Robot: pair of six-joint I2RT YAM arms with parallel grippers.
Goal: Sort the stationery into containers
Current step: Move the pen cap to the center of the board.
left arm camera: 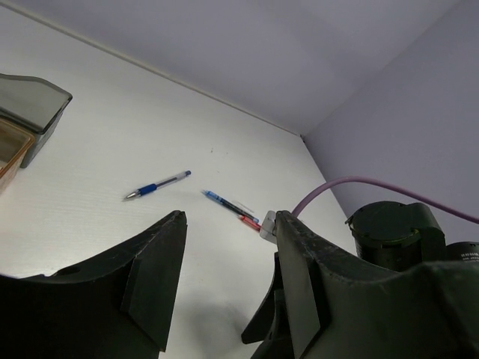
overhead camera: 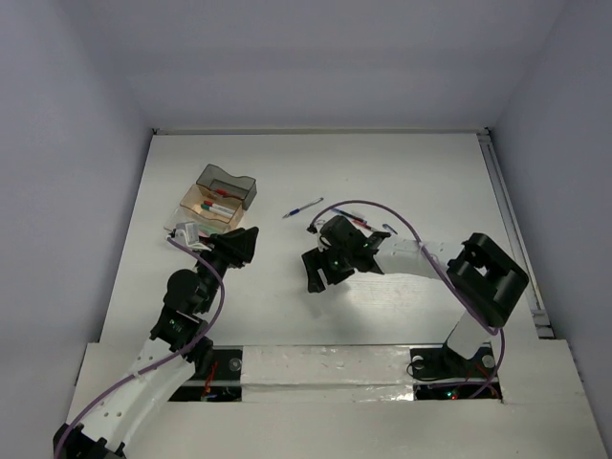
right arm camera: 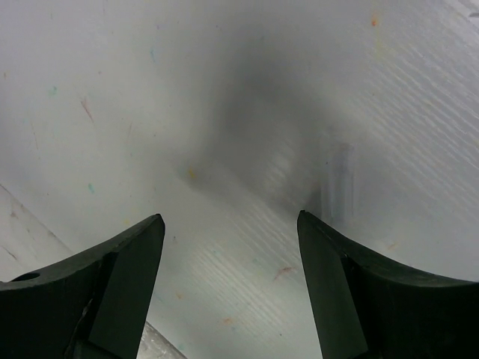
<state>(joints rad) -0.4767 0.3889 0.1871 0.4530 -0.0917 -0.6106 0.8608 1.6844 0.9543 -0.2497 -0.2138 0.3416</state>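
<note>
Some markers lie in the containers at ten o'clock on the surface, but a blue pen and other pens lie loose at twelve o'clock from the wide, empty right claw; the left claw gapes empty.

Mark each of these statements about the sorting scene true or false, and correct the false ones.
1. The right gripper holds a pen. False: it is open and empty over the bare table.
2. A blue pen lies loose on the table. True.
3. The smoky grey container stands on the left arm's side of the table. True.
4. The left gripper is shut on a marker. False: its fingers stand apart with nothing between them.
</note>
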